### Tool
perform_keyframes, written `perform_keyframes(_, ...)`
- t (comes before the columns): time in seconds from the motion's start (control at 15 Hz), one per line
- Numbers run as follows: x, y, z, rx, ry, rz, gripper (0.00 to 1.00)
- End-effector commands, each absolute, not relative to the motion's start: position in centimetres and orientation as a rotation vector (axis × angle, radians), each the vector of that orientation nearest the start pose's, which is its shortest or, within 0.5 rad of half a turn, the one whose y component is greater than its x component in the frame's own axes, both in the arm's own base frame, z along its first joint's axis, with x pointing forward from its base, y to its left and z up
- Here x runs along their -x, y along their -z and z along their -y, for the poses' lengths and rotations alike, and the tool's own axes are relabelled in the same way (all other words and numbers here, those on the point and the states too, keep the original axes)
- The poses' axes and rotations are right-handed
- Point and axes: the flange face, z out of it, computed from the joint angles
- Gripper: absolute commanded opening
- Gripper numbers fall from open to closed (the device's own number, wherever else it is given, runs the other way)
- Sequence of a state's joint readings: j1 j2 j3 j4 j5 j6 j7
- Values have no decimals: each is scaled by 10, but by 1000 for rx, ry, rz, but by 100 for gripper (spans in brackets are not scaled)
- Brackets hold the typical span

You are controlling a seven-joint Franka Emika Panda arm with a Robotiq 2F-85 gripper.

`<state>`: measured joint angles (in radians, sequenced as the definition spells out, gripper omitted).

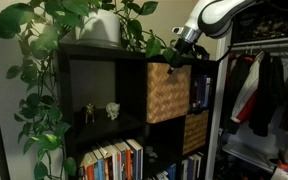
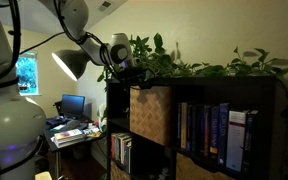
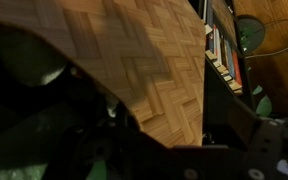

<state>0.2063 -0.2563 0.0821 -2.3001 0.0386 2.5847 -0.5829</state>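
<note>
The gripper (image 1: 177, 57), jaws wide and empty, hangs just above 1 woven basket (image 1: 168, 92). The basket sits in its shelf (image 1: 104, 52) compartment, not gripped yet.

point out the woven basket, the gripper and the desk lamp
woven basket (image 1: 167, 92), in an exterior view, middle of its front face
gripper (image 1: 175, 57), in an exterior view, midway between its fingertips
desk lamp (image 2: 70, 64), in an exterior view, on its shade

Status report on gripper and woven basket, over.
Gripper open, at top edge of woven basket, contact unclear. Basket in upper cube of shelf. Plant leaves close beside gripper.
</note>
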Motion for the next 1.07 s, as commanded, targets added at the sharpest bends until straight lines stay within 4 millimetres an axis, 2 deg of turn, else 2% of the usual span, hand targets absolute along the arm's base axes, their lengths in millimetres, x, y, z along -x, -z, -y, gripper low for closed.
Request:
perform_keyframes(0.0,-465,-518,-144,2813,712,1260,100)
perform_keyframes(0.33,-451,-525,-150,2818,539,1261,100)
perform_keyframes(0.67,-438,-530,-154,2820,443,1289,100)
perform_keyframes(0.8,-439,-533,-154,2849,452,1266,100)
perform_keyframes(1.0,-455,-541,-148,2939,582,1137,100)
